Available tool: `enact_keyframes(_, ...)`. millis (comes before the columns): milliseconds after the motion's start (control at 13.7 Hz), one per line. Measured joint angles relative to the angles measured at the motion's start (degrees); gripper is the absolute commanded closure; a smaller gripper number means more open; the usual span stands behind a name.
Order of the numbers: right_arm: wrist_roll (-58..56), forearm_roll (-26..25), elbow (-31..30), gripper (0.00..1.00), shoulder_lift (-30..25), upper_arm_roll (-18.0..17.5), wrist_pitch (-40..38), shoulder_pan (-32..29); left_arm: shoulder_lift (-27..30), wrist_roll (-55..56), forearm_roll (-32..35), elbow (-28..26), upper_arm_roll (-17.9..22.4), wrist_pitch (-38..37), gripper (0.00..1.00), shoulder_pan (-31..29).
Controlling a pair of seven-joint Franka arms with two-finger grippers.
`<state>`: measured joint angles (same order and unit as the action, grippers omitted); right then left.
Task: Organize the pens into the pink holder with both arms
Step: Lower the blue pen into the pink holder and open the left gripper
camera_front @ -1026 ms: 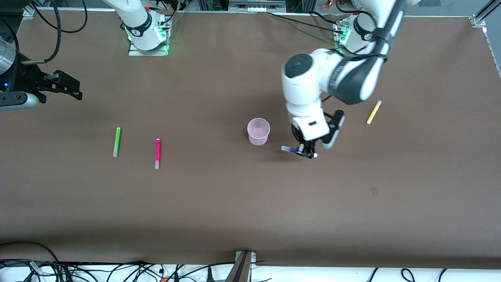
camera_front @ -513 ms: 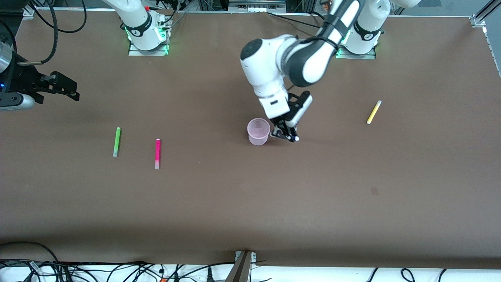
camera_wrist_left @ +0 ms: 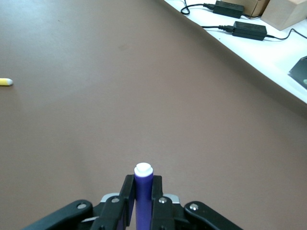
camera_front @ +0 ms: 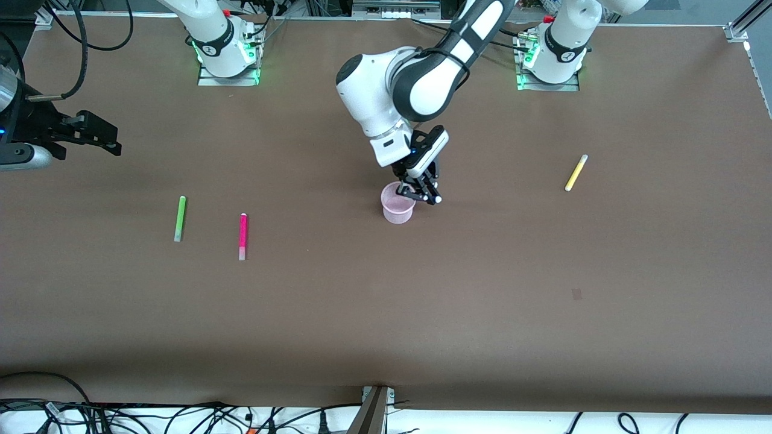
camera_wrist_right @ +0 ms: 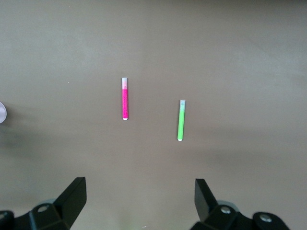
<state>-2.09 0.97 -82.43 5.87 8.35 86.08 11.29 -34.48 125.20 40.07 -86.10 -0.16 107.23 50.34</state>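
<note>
Left tool point(camera_front: 420, 194) clamped on purple pen point(camera_wrist_left: 143, 191), poised over holder point(camera_front: 398, 203) rim at its 3 o'clock edge, pen axis steep; right tool point(camera_wrist_right: 139, 196) wide open, empty, waiting above green point(camera_front: 180, 218) and pink point(camera_front: 242, 236) pens.

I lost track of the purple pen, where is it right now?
The purple pen is clamped in the left gripper, up in the air over the rim of the pink holder at mid-table.

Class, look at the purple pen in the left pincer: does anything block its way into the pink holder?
Nothing visible does. The left pincer, shut on the purple pen, hangs over the pink holder rim, whose mouth is open.
</note>
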Motion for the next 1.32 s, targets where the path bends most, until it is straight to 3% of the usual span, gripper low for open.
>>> enact_keyframes(220, 0.0, 0.0, 0.0, 0.0, 0.0, 0.0, 0.0, 0.0, -1.2, 0.0, 0.0, 3.1, 0.4, -0.5, 1.0, 0.0)
enact_keyframes(733, 0.0, 0.0, 0.0, 0.0, 0.1, 0.0, 0.0, 0.0, -4.3, 1.0, 1.5, 4.2, 0.9, -1.3, 1.0, 1.8)
enact_keyframes(806, 0.0, 0.0, 0.0, 0.0, 0.1, 0.0, 0.0, 0.0, -4.3, 1.1, 1.5, 4.3, 1.0, -1.4, 0.95, 1.8)
enact_keyframes(1099, 0.0, 0.0, 0.0, 0.0, 0.1, 0.1, 0.0, 0.0, -4.3, 1.1, 1.5, 4.6, 1.1, -1.5, 0.99, 1.8)
enact_keyframes(1172, 0.0, 0.0, 0.0, 0.0, 0.1, 0.1, 0.0, 0.0, -4.3, 1.1, 1.5, 4.7, 1.1, -1.5, 0.83, 1.8)
enact_keyframes(1245, 0.0, 0.0, 0.0, 0.0, 0.2, 0.1, 0.0, 0.0, -4.3, 1.1, 1.5, 4.7, 1.1, -1.5, 0.5, 1.8)
enact_keyframes(1319, 0.1, 0.0, 0.0, 0.0, 0.2, 0.1, 0.0, 0.0, -4.3, 1.1, 1.5, 4.7, 1.2, -1.5, 0.01, 1.8)
